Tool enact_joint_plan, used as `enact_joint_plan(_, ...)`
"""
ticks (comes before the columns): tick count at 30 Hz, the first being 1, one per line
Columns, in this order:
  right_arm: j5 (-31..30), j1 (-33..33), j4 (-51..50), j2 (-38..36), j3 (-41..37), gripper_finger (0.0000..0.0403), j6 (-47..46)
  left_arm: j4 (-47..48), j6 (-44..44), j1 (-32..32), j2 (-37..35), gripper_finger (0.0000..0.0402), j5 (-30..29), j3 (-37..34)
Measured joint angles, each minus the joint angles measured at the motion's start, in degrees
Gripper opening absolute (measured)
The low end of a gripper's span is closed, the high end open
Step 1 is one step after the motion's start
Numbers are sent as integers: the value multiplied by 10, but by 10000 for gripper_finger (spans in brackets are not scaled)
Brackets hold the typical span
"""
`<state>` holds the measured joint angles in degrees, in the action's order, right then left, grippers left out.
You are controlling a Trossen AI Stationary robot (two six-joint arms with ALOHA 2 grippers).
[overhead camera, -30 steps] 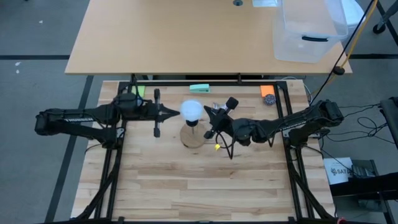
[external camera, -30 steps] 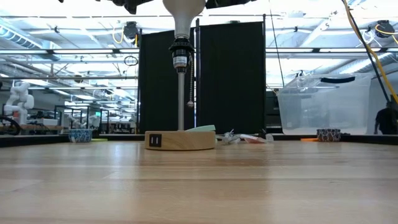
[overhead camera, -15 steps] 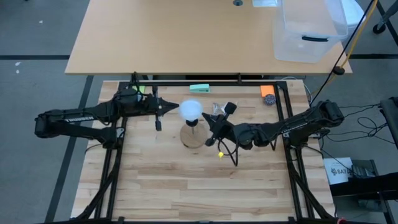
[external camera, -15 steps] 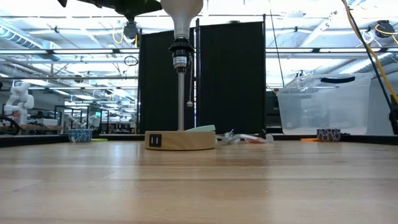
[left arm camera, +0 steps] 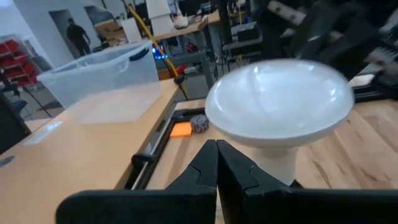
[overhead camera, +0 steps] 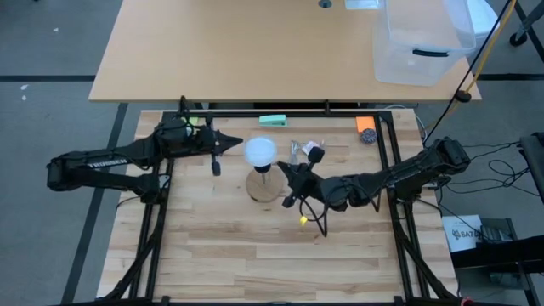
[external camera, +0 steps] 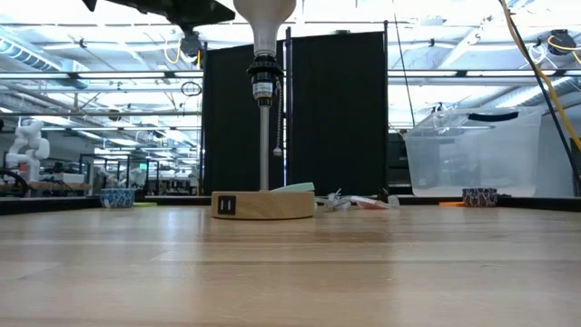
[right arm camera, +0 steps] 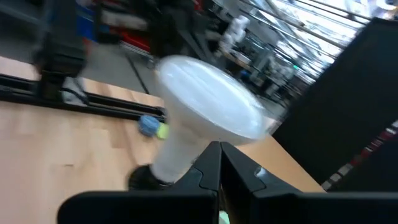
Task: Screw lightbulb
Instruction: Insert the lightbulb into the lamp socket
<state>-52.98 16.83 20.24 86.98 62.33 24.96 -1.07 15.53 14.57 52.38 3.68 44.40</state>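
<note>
The white lightbulb (overhead camera: 261,151) stands globe up with its neck in the black socket (external camera: 263,73), on a stem above the round wooden base (overhead camera: 265,189). My left gripper (overhead camera: 239,143) is shut, level at globe height, a little to the table's left of the bulb and apart from it; its wrist view shows the globe (left arm camera: 280,106) just beyond the shut fingertips (left arm camera: 216,155). My right gripper (overhead camera: 280,168) is shut, on the bulb's right and near side and apart from it; the globe (right arm camera: 211,109) shows beyond its tips (right arm camera: 219,155).
A small clear bag (overhead camera: 303,147) lies right of the bulb. A green block (overhead camera: 273,120) and an orange piece (overhead camera: 365,124) lie at the far edge. A clear bin (overhead camera: 421,42) stands on the table behind. A pull chain (external camera: 278,127) hangs by the stem.
My left gripper has moved toward the table's far edge. My right gripper has gone toward the near edge, away from the globe, and its wrist has turned. The bulb has stayed in the socket.
</note>
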Motion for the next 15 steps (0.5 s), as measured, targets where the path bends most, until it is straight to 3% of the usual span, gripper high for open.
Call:
enact_joint_plan(4, -26, -10, -4, 0, 0, 0, -1, 4, 0, -8, -21, 0, 10, 0)
enact_joint_plan(11, -24, -43, 14, 0, 0, 0, -3, 7, -13, -28, -40, 0, 98, 0)
enact_joint_plan(15, -13, -64, 26, 0, 0, 0, -7, 11, -15, -47, -25, 0, 94, 0)
